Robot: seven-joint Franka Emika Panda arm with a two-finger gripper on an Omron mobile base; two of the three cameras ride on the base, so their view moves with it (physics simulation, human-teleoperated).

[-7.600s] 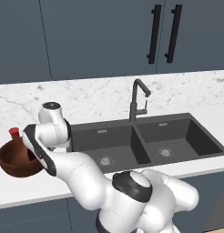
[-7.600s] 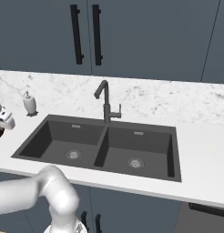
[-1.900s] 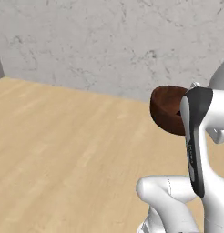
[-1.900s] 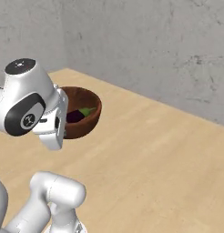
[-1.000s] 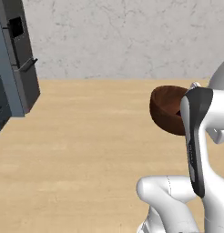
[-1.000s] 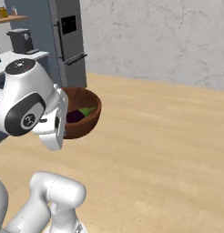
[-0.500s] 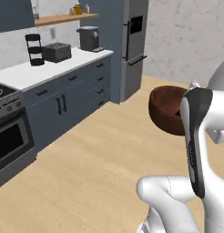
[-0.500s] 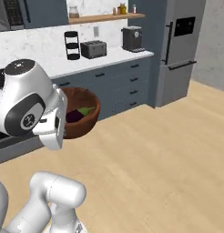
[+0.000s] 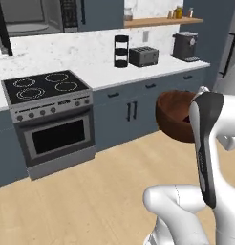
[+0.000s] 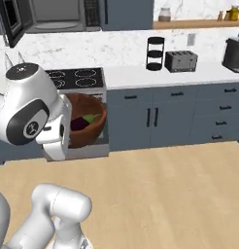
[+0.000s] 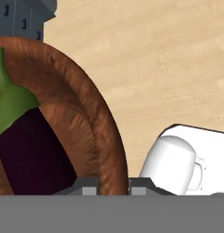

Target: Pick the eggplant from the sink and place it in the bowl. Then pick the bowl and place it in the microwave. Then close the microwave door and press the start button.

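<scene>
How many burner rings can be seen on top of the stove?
4, all on the stove top: two at the back, two at the front. None seems hidden in the left base view.

I see the bowl [image 10: 87,127] held up beside my arm, eggplant [image 10: 82,121] lying inside. Behind: stove [image 10: 77,78], microwave [image 10: 58,14] with door [image 10: 12,19] open, toaster [image 10: 181,61] on counter [image 10: 141,75].

A home kitchen; stove [image 9: 48,103], toaster [image 10: 181,61], blue cabinets [image 10: 189,119], wood floor [image 10: 165,194].
</scene>
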